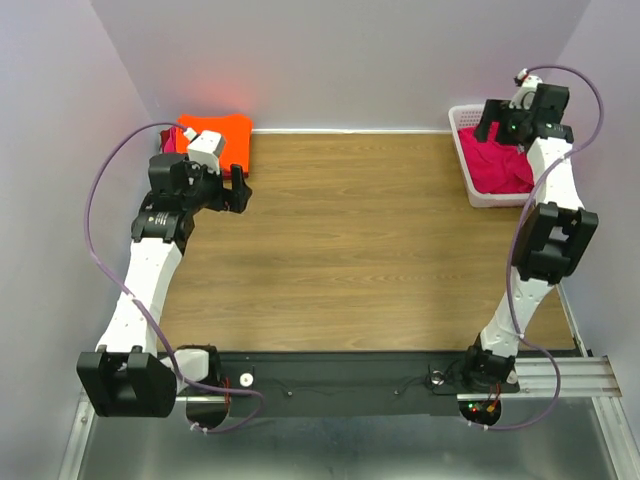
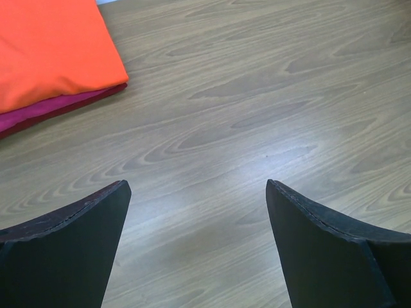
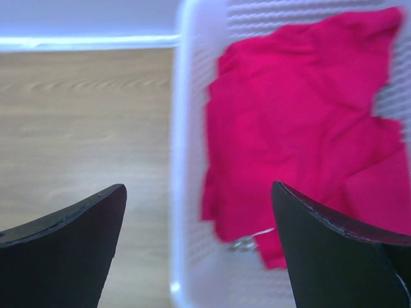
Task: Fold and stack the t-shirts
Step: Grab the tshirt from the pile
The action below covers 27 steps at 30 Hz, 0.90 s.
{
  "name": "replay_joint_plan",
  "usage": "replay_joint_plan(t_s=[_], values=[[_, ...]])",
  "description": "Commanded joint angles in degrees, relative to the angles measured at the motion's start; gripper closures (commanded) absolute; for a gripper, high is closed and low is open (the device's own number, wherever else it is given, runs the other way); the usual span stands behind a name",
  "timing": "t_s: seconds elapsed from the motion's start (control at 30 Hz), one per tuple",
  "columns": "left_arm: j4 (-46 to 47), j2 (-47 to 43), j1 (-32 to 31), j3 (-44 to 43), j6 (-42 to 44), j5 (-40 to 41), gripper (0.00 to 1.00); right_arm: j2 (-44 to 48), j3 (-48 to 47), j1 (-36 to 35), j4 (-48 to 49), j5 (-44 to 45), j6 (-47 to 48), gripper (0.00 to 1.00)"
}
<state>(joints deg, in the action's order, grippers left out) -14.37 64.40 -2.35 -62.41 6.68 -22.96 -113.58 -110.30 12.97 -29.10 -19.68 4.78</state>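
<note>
white plastic mesh basket [image 3: 180, 160]: holds crumpled magenta-pink cloth t-shirt [image 3: 295, 128] | left gripper [image 2: 196, 181]: jaws wide, empty | right gripper [image 3: 198, 186]: jaws wide, empty

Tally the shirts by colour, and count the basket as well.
Orange shirt: 1, folded, on top.
Red-magenta shirt: at least 1, folded under the orange one; only its edge shows.
Magenta-pink shirt: 1, crumpled in the basket.
White mesh basket: 1.
Total: 4 things, 3 of them shirts.
</note>
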Motion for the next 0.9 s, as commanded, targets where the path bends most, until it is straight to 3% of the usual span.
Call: replay_joint_plan(t_s=[0.0, 0.23, 0.47, 0.6, 0.67, 0.7, 0.87], values=[[0.6, 2.6, 0.2, -4.1, -1.2, -1.7, 0.01, -6.6, -10.8, 2.9, 0.5, 2.4, 1.1, 0.0], [-0.1, 5.6, 0.2, -4.4, -0.2, -1.2, 0.01, -18.5, -19.2, 3.7, 0.6, 6.5, 3.0, 0.0], [-0.1, 6.7, 0.2, -3.1, 0.4, 0.1, 0.01, -25.3, -20.0, 3.9, 0.9, 8.8, 3.8, 0.01], [-0.3, 7.0, 0.2, -2.8, 0.8, 1.2, 0.01, -28.4, -20.2, 3.9, 1.1, 9.7, 3.7, 0.07], [-0.4, 7.2, 0.2, -2.7, 1.1, 1.4, 0.01, -29.4, -20.5, 3.9, 1.3, 10.4, 3.7, 0.25], [-0.5, 7.2, 0.2, -2.7, 1.1, 1.4, 0.01, -29.5, -20.7, 4.1, 1.6, 10.4, 3.5, 0.39], [-0.4, 7.6, 0.2, -3.1, 1.4, 1.3, 0.01, -27.2, -21.3, 4.3, 2.5, 9.5, 3.3, 0.78]])
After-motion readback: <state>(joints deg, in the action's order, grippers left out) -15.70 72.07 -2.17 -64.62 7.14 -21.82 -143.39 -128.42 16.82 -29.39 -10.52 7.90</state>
